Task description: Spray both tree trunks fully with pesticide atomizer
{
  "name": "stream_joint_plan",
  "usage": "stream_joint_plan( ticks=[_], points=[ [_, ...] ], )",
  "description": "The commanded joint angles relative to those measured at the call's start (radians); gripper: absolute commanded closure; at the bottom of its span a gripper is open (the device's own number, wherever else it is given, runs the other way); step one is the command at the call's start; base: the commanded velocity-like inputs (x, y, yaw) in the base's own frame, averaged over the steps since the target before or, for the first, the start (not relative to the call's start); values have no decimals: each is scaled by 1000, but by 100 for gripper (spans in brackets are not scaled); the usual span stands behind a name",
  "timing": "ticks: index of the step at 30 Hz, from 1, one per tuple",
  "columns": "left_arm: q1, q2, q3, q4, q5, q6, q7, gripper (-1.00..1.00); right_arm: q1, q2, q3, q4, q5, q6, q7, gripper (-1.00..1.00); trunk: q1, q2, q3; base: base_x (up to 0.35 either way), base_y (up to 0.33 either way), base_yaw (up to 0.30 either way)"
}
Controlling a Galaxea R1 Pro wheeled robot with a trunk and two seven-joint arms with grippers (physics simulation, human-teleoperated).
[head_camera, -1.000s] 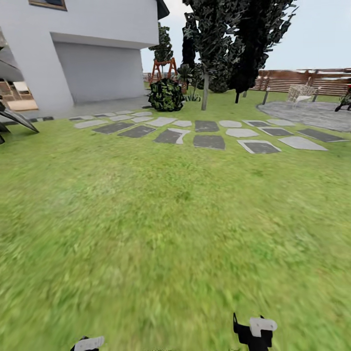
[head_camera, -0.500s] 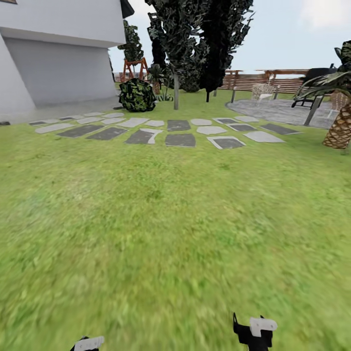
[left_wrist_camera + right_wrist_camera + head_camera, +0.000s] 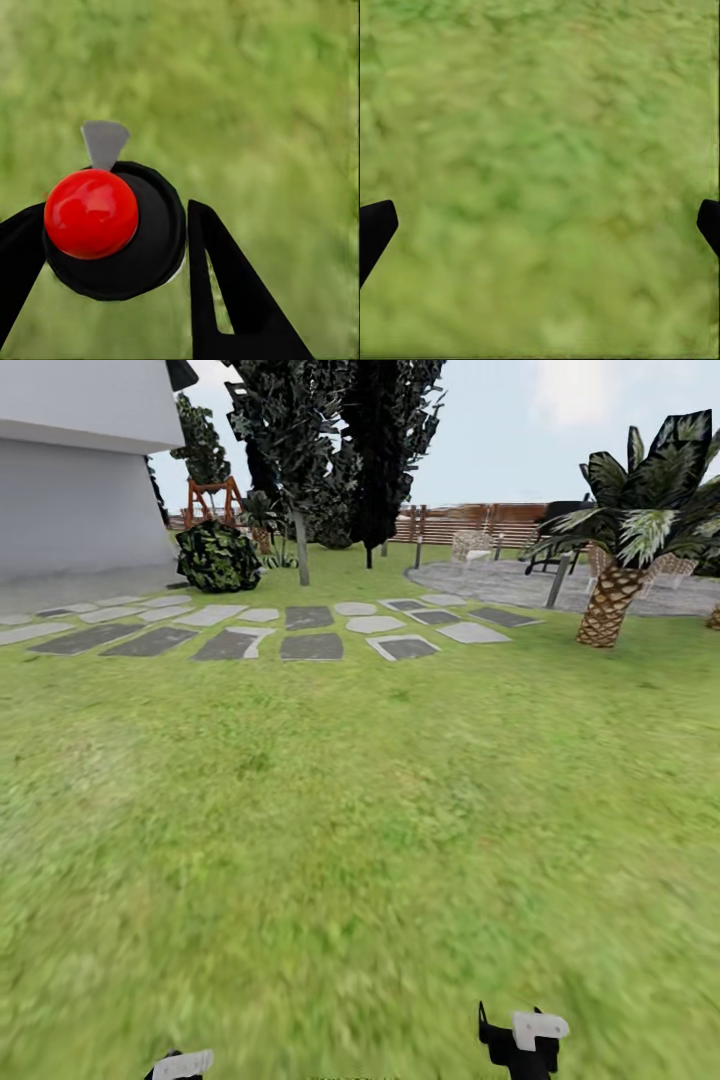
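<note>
**Atomizer in hand, trees far ahead across open lawn**

Green grass lawn [image 3: 360, 810] spreads from the robot to the far edge of the garden, with a round bush, trees and a palm standing on it. A white house wall [image 3: 70, 480] stands far left, and a red-brown slatted wooden fence [image 3: 460, 520] closes the back. Two tall trees with jagged dark foliage [image 3: 330, 430] rise ahead and left of centre, the pale grey trunk [image 3: 301, 548] of the nearer one plain to see, the other's trunk dark and thin at this range. A mottled grey paved patch [image 3: 500, 582] lies ahead to the right, with a scaly-trunked palm-like plant [image 3: 612, 600] beside it. Flat grey stepping stones [image 3: 310, 645] cross the grass before the trees.

Left gripper [image 3: 112, 247] has its black fingers closed around the small dark bottle with a red top and grey trigger, the pesticide atomizer [image 3: 91, 214]. Right gripper [image 3: 540, 225] has its fingers spread wide over bare grass, holding nothing.

Judging by this, the trunks lie well ahead and to the right of the left arm, which carries the sprayer; the route over the stones looks open.
</note>
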Motion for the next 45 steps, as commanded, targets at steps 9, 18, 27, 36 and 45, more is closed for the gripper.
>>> stream_joint_plan(
  ticks=[9,18,27,36,45],
  points=[
    [1,0,0,0,0,0,0,100,0,0,0,0,0,0,0,-100,0,0,0,-80,-274,-300],
    [1,0,0,0,0,0,0,100,0,0,0,0,0,0,0,-100,0,0,0,-66,-274,-300],
    [1,0,0,0,0,0,0,100,0,0,0,0,0,0,0,-100,0,0,0,-2,-274,-300],
    [1,0,0,0,0,0,0,100,0,0,0,0,0,0,0,-100,0,0,0,0,-274,-300],
    [1,0,0,0,0,0,0,100,0,0,0,0,0,0,0,-100,0,0,0,0,-274,-300]
  ],
)
